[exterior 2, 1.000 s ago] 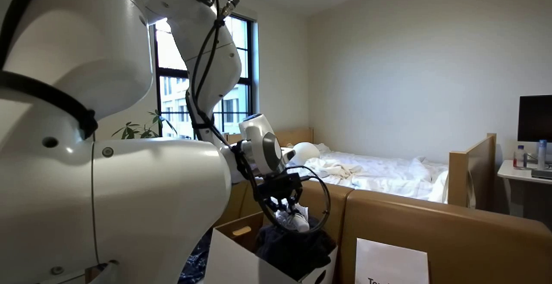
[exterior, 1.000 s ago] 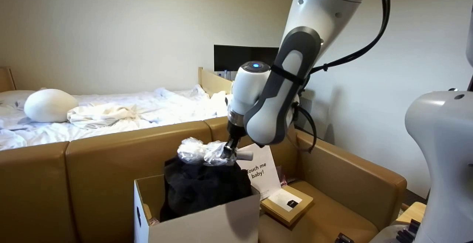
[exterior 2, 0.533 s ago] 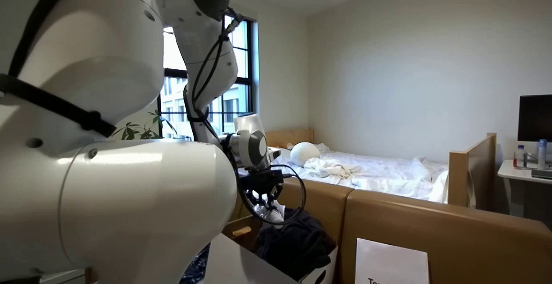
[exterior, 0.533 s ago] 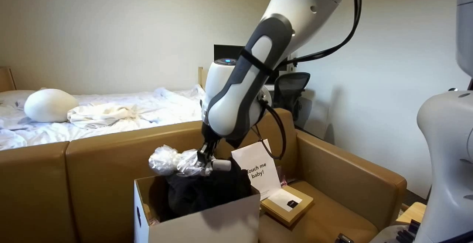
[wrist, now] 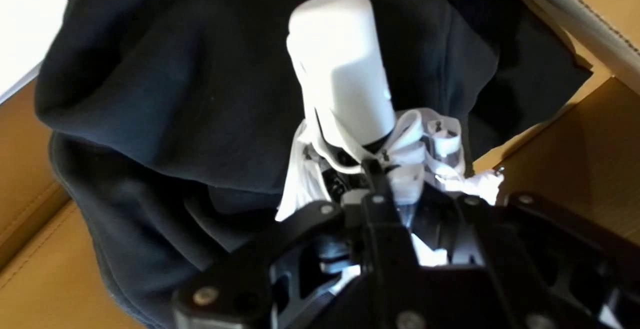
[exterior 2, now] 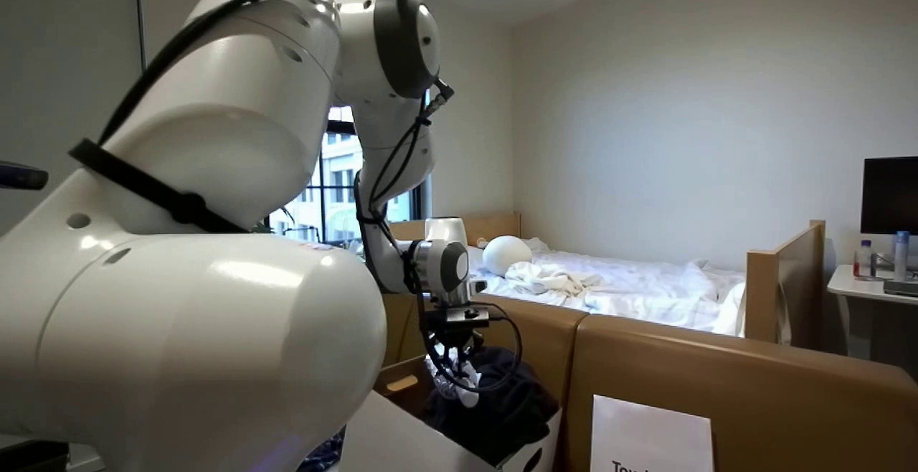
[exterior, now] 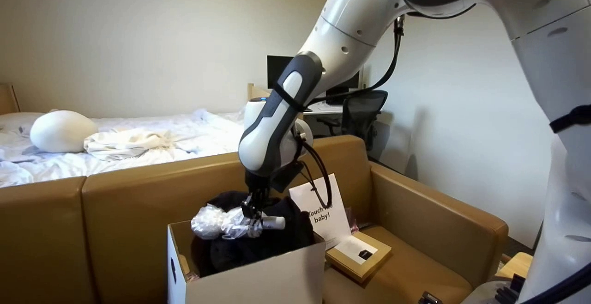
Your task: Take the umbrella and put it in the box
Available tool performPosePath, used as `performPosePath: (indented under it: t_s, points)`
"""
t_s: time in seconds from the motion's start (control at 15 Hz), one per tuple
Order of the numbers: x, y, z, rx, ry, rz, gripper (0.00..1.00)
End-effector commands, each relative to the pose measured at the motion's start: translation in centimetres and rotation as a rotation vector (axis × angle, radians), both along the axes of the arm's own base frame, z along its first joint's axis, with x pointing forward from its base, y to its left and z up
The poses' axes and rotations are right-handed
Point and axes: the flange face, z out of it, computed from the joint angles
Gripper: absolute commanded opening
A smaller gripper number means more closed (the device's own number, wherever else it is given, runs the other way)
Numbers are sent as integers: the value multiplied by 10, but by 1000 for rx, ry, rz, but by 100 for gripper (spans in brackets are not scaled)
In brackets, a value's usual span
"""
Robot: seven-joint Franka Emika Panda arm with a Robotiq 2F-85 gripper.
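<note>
The umbrella (exterior: 208, 222) is folded, with clear crinkly plastic at one end and a white handle (exterior: 275, 223) at the other. My gripper (exterior: 252, 214) is shut on it near the handle, pointing down. In the wrist view the white handle (wrist: 345, 69) sticks out past the fingers, and white straps and plastic bunch round them. The umbrella lies roughly level at the opening of the white box (exterior: 258, 283), over a black cloth (exterior: 249, 251) that fills much of it. Whether the umbrella touches the cloth I cannot tell.
The box stands on a brown sofa (exterior: 152, 193), by its backrest. Beside it lies an open gift box (exterior: 360, 258) with a white lid reading "Touch me baby!" (exterior: 318, 211). The sofa armrest (exterior: 438, 207) rises to its right in that exterior view.
My gripper, holding the umbrella, has moved left and down in an exterior view, from above the cloth to the box opening. The box and gift box have stayed put.
</note>
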Motion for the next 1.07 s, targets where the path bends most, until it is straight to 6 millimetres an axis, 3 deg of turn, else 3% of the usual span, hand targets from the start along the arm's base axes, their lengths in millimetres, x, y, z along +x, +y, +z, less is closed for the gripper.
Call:
performPosePath:
  t_s: [0.0,0.07,0.33,0.53,0.73,1.0]
  points:
    - [20,2,-11,-1,32,20,19]
    - [24,1,-14,-3,43,24,34]
    - [30,-1,-19,-7,59,43,58]
    - [24,-2,-3,24,38,38,77]
    - [5,-3,42,107,5,-48,96]
    - [-24,-21,96,225,-29,-233,100]
